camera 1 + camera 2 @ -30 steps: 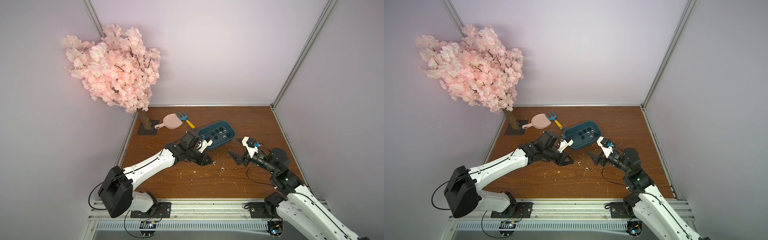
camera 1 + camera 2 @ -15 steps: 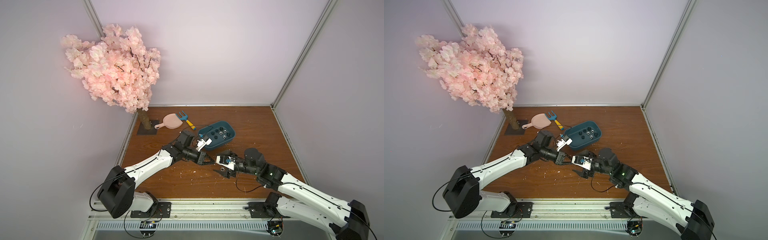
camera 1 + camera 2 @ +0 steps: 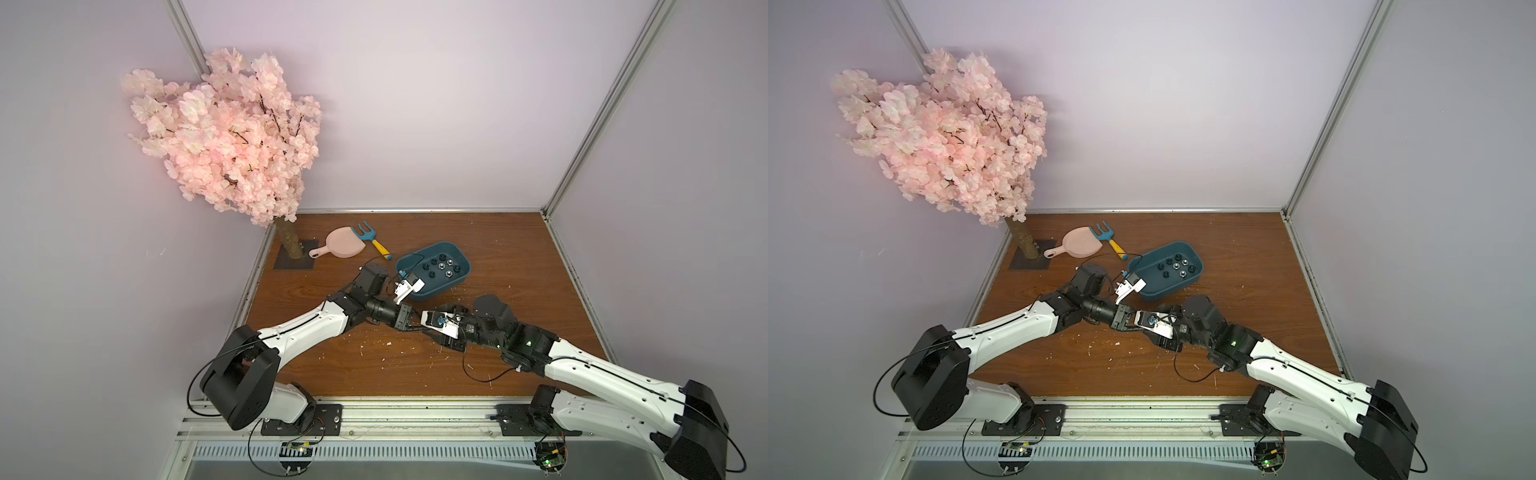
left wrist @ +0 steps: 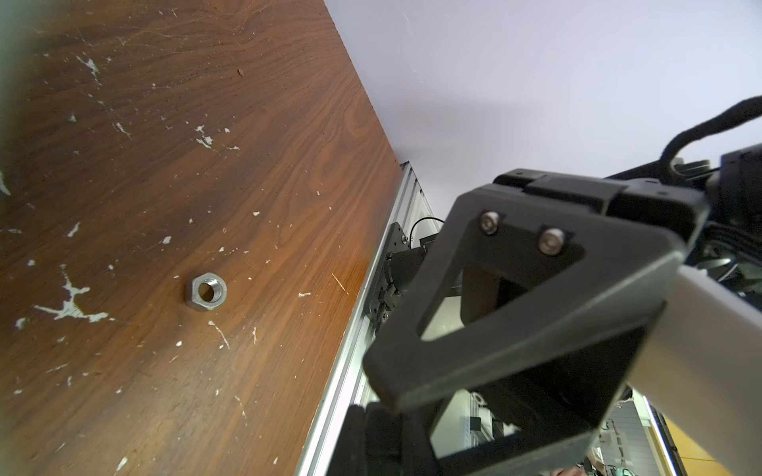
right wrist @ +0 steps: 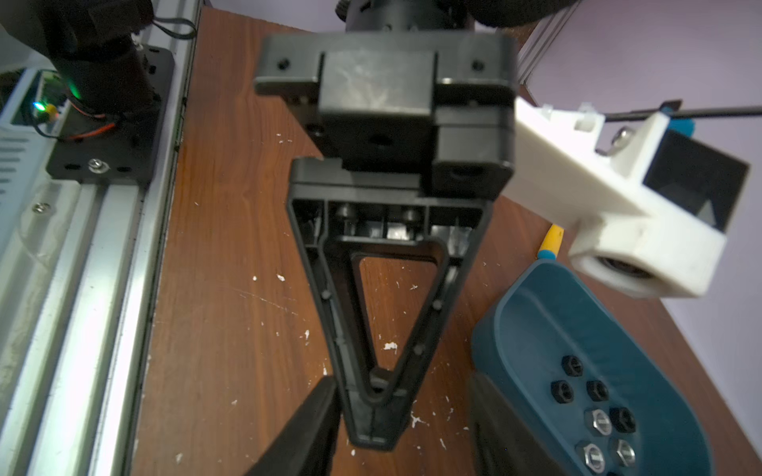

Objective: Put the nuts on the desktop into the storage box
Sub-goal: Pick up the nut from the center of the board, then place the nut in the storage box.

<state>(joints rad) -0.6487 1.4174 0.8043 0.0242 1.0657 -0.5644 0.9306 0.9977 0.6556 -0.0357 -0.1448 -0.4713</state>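
Note:
The teal storage box (image 3: pixel 465 266) (image 3: pixel 1198 262) (image 5: pixel 507 313) stands on the desktop (image 3: pixel 498 249) and holds several black and silver nuts (image 3: pixel 440 266) (image 5: pixel 598 416). One silver nut (image 4: pixel 207 291) lies free on the board in the left wrist view; both top views hide it under the arms. My left gripper (image 3: pixel 409 322) (image 3: pixel 1125 322) (image 5: pixel 373 432) (image 4: pixel 383 445) is shut, its tip low over the board in front of the box. My right gripper (image 3: pixel 434 332) (image 3: pixel 1150 328) (image 5: pixel 400 379) faces it, jaws apart on either side of that tip. I see nothing held.
A pink dustpan (image 3: pixel 345 245) and a blue fork with a yellow handle (image 3: pixel 372 239) lie to the left of the box. A pink blossom tree (image 3: pixel 228 137) stands at the back left corner. Aluminium rails (image 4: pixel 358 342) edge the board. White flecks dot the wood.
My right arm has swung in from the right and dropped low at the board's middle, its jaws narrowing. My left gripper has shifted slightly right to meet it, staying shut.

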